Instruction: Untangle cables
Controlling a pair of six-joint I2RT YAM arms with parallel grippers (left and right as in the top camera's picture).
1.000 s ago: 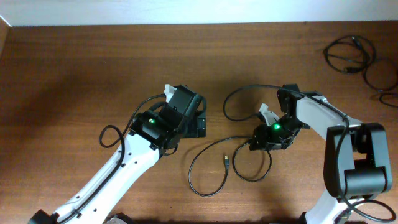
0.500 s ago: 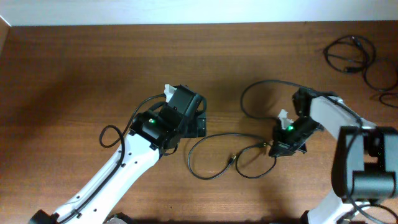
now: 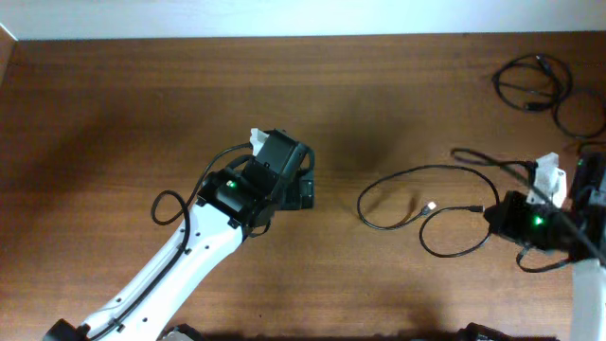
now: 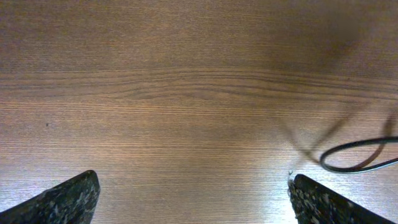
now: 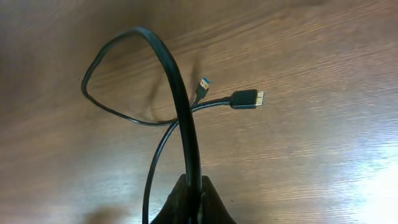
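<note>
- The left hand (image 3: 303, 189) hovered near the middle of the wooden surface (image 3: 114, 114), with its jaws spread wide and nothing between them.
- In the left wrist view, the left hand (image 4: 193, 183) showed only bare wood between its two fingers (image 4: 68, 199), and a bend of black cord lay off toward 3 o'clock.
- The right hand (image 3: 496, 212) was raised toward 3 o'clock above the surface, close to the right edge, with its jaws clamped together on a thin black cord.
- The held cable (image 3: 407, 172) ran out from that hand toward 9 o'clock in loose loops above the wood, well apart from the left hand.
- In the right wrist view, the held cable (image 5: 180, 87) rose from the pinched fingertips of the right hand (image 5: 193, 202) and arced over toward 10 o'clock.
- A flat black plug (image 5: 249, 99) with a metal tip hung at about 2 o'clock from the pinched fingertips, and a smaller blue-tipped plug (image 5: 203, 82) hung just beside it.
- The other cables (image 3: 530, 80) lay as separate coils in the far corner at about 2 o'clock, apart from the held cable.
</note>
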